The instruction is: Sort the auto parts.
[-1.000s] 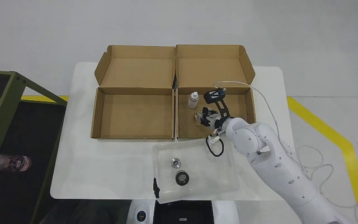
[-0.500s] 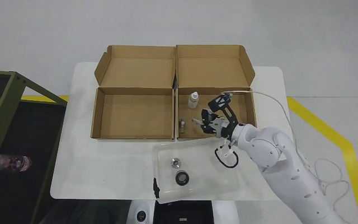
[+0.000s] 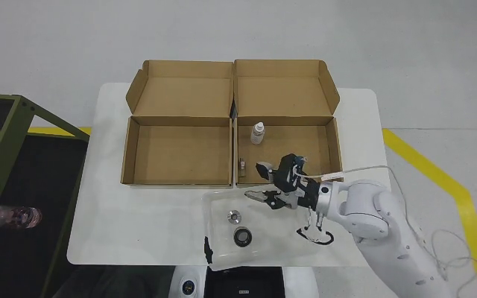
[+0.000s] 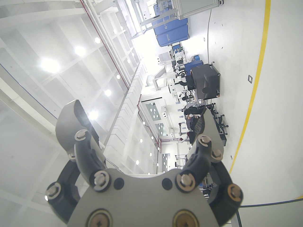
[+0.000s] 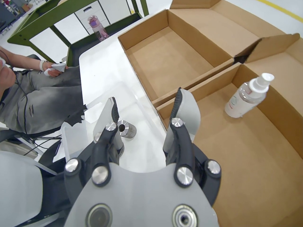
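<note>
Top view: right arm point(image 3: 358, 216) is over the desk point(image 3: 112, 186). Right jaws are spread wide and empty, hanging above the line where the right box point(image 3: 313, 160) meets the clear tray point(image 3: 268, 252).
Top view also gives the full parts layout:
- a black ring point(image 3: 242, 238) and a silver cylinder point(image 3: 234, 217) in the tray
- one small metal part point(image 3: 242, 162) in the right box, just beside its wall next to the left box point(image 3: 179, 153)

Right wrist view adds close detail. The cylinder stands upright with a dark hole in its top, near one jaw tip. The bottle point(image 5: 246, 95) stands upright in the right box with a pump top.
Left wrist view: left jaws are wide apart, holding nothing, aimed at the hall ceiling and floor.

Count: 2 boxes, 1 tray, 3 metal parts (2 in the tray, 1 boxed), 1 bottle. The left box holds nothing.
</note>
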`<action>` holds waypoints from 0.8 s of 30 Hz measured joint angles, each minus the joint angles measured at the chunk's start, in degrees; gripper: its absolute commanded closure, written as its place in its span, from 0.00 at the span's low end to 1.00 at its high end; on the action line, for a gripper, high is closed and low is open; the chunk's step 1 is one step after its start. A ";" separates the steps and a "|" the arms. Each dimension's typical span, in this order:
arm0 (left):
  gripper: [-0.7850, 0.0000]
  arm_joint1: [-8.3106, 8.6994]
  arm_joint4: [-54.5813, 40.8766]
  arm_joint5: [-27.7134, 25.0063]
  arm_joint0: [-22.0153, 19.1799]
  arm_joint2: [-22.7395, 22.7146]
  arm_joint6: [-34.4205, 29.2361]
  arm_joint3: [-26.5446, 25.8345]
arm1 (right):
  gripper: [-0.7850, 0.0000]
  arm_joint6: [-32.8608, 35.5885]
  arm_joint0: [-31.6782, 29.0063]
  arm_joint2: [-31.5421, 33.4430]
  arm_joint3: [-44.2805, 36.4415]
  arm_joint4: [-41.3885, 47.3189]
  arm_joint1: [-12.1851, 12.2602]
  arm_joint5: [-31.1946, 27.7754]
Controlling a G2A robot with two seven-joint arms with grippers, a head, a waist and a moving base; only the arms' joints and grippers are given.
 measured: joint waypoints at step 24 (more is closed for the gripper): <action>0.00 0.00 0.00 0.00 0.00 0.00 0.00 0.00 | 0.00 -14.50 -5.93 -3.32 -4.27 -27.02 0.24 -2.98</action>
